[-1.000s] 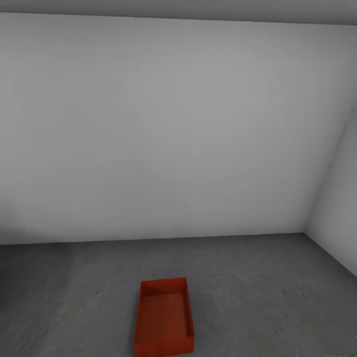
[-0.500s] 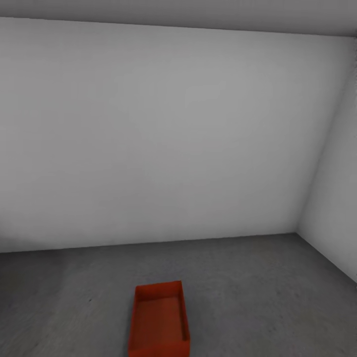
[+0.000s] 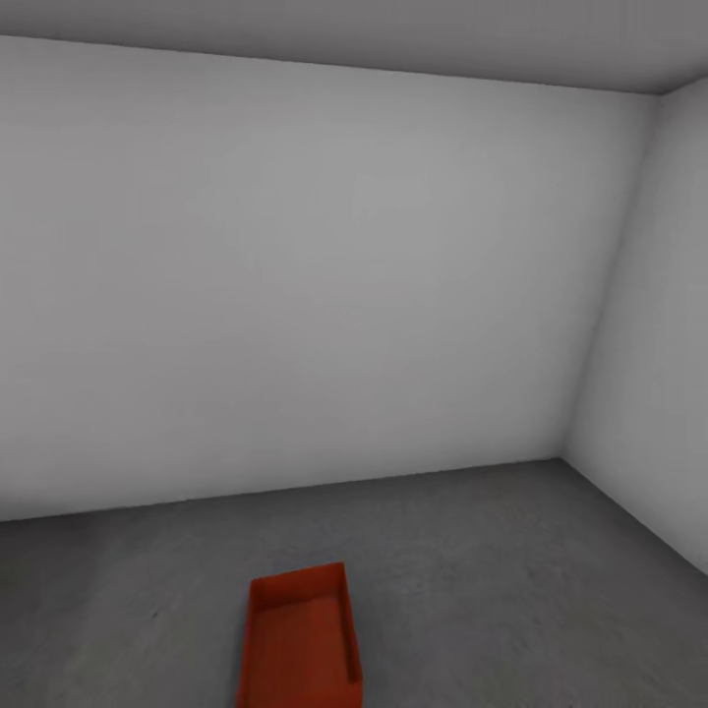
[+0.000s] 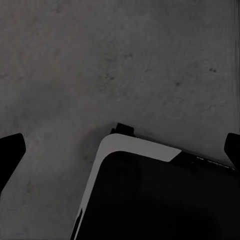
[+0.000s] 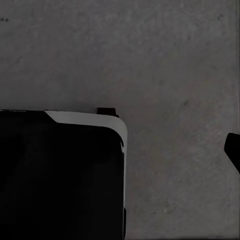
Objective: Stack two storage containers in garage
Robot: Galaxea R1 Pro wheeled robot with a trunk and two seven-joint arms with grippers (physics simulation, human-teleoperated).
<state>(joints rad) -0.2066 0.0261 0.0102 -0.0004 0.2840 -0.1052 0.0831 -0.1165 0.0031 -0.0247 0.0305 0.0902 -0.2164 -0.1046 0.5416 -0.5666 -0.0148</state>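
Note:
One storage container (image 3: 298,639), an orange-red open bin, rests on the garage's dark grey floor (image 3: 492,570) at the bottom centre of the head view, its near end cut off by the picture edge. It is empty inside. My left gripper (image 4: 120,150) hangs over bare floor with its dark fingertips (image 4: 10,150) wide apart at the picture's two sides, open and holding nothing. Of my right gripper (image 5: 120,150), one fingertip (image 5: 233,150) shows at the far edge, also spread open over the floor.
Plain pale grey walls (image 3: 295,295) close the room ahead and meet in a corner (image 3: 600,324) at the right. In both wrist views a black, white-edged corner of my own base (image 4: 150,200) (image 5: 60,175) sits over the concrete.
The whole head picture has shifted: the bin and the room corner sit further left and the bin lower, so the camera has moved. The bin itself lies where it was.

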